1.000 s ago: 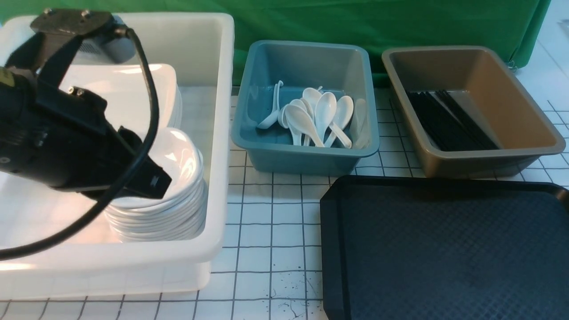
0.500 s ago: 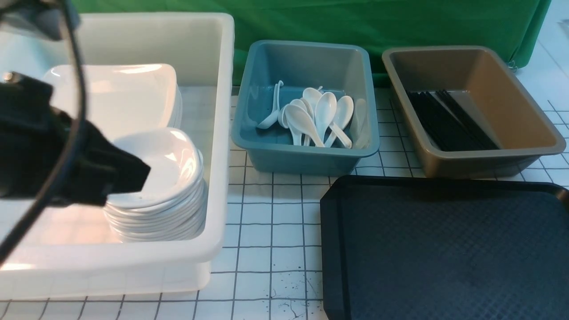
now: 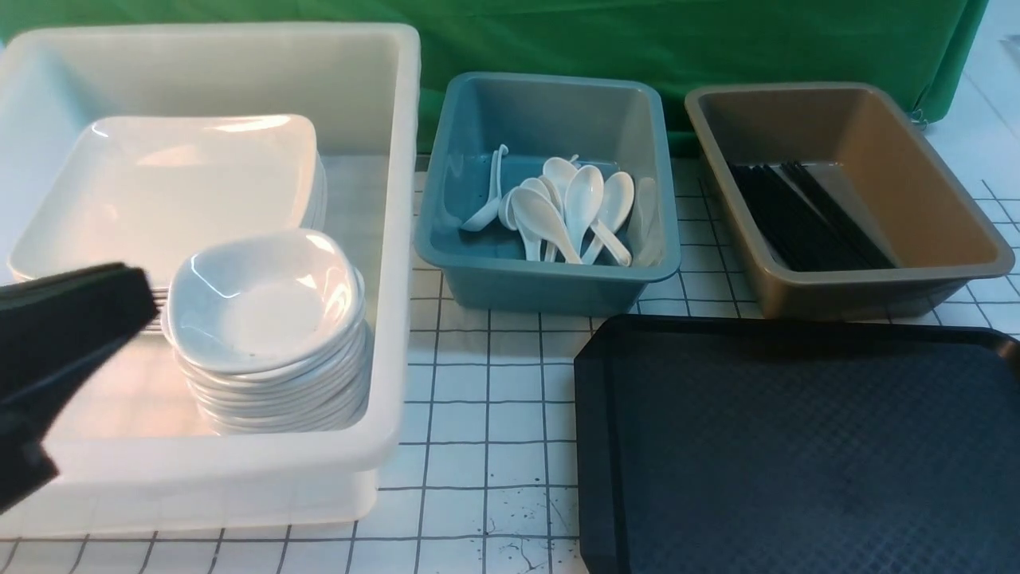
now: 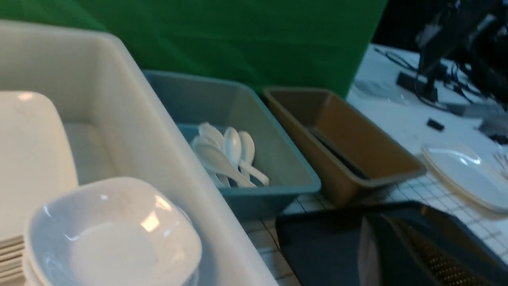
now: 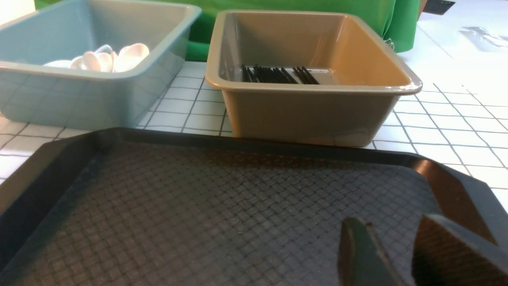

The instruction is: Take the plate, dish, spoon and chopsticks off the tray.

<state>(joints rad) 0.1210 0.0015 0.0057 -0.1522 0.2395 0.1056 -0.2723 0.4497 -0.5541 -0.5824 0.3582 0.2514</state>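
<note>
Left gripper [image 3: 64, 319] at far left edge, over near-left corner of the white tub [image 3: 398, 239], holding nothing; open or closed: cannot tell, only one dark finger visible in wrist view. In the tub: stack of large square plates [image 3: 183, 183] at back, stack of small rounded-square dishes [image 3: 267, 319] just in front, touching. Teal tub [image 3: 550, 279] next, white soup spoons [image 3: 570, 211] piled inside. Brown tub [image 3: 845, 291] beyond, black chopsticks [image 3: 805, 215] flat on its floor. Black diamond-textured tray [image 3: 797, 446] at near right, bare. Right gripper [image 5: 391, 254] low over the tray's near-right part, fingers parted, empty. No readable labels or writing anywhere.
</note>
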